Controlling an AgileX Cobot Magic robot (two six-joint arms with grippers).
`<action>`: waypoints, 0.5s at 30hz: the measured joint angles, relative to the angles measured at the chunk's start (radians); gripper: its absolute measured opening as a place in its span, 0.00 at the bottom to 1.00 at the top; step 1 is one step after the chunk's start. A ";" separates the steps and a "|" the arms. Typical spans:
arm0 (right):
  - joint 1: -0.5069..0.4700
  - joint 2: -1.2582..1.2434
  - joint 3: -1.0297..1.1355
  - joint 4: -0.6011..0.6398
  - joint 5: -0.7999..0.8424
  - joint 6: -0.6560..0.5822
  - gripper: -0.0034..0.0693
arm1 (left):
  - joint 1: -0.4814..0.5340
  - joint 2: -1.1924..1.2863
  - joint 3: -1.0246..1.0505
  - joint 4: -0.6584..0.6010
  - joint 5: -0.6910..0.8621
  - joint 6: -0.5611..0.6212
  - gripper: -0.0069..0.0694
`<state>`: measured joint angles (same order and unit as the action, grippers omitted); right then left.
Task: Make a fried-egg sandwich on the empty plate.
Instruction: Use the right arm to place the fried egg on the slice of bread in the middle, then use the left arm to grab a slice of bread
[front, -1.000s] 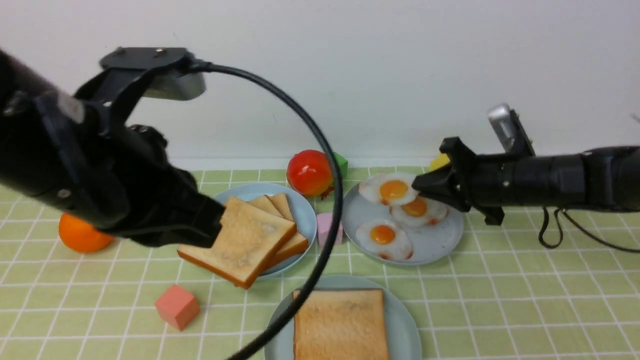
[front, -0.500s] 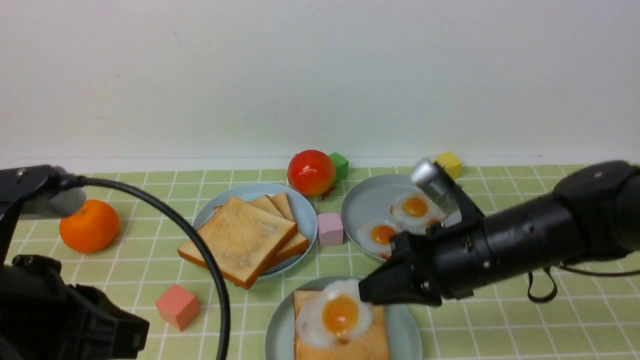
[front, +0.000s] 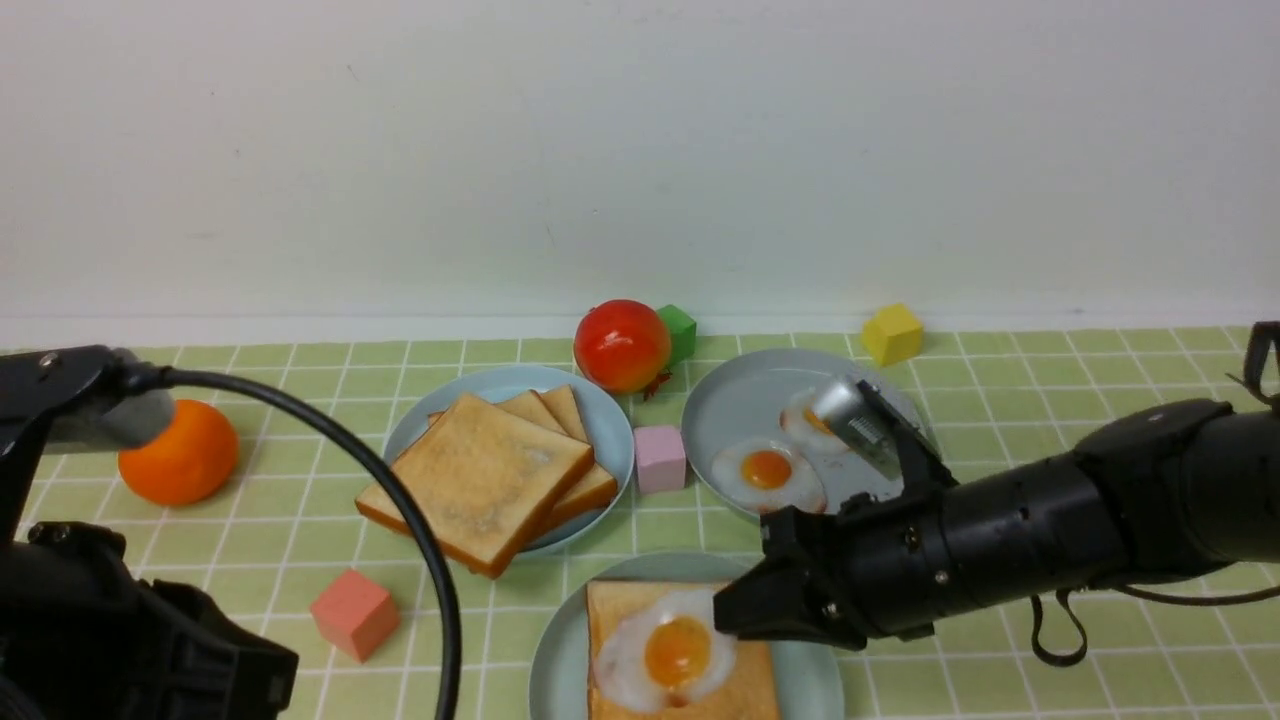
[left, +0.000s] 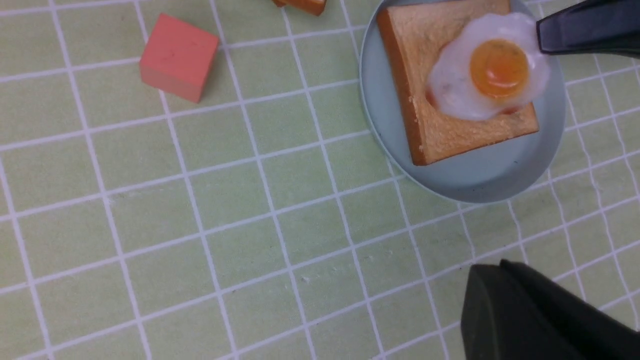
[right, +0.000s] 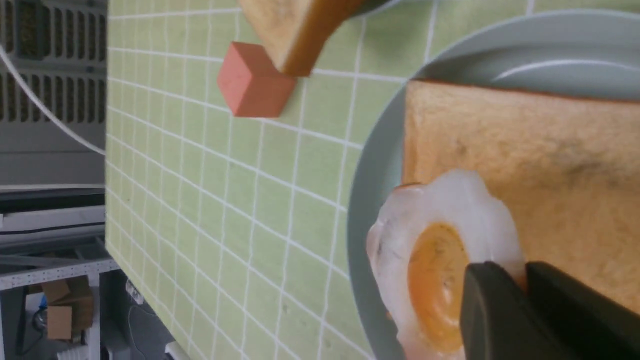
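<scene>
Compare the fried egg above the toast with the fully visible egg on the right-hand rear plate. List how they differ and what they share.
The front egg is held just above a toast slice; the rear egg lies straight on its greyish plate. The right gripper pinches the front egg's edge; nothing grips the rear egg. Both have wavy whites and orange yolks.

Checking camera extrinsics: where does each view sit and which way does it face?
Front: between the arms, facing forward over the table to the wall; left arm and right arm show, right gripper at the fried egg.
Left wrist: looks down on the plate, toast slice and salmon cube; the left gripper shows as a dark tip.
Right wrist: looks along its own fingers, clamped on the egg's rim.
Shared: all three show the egg above the toast, and the cube.
</scene>
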<state>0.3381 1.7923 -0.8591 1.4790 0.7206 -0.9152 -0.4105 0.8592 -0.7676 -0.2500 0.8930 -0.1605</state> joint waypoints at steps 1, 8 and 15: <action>0.000 0.005 0.000 -0.001 -0.011 -0.005 0.19 | 0.000 0.000 0.000 -0.005 0.000 0.000 0.08; -0.013 -0.018 0.000 -0.037 -0.017 -0.076 0.57 | 0.000 0.000 0.000 -0.024 0.000 0.000 0.09; -0.100 -0.224 -0.037 -0.259 0.021 -0.004 0.95 | 0.000 0.000 0.000 -0.024 -0.006 -0.001 0.09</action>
<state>0.2382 1.5687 -0.8961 1.2201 0.7414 -0.9194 -0.4105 0.8592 -0.7672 -0.2743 0.8875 -0.1613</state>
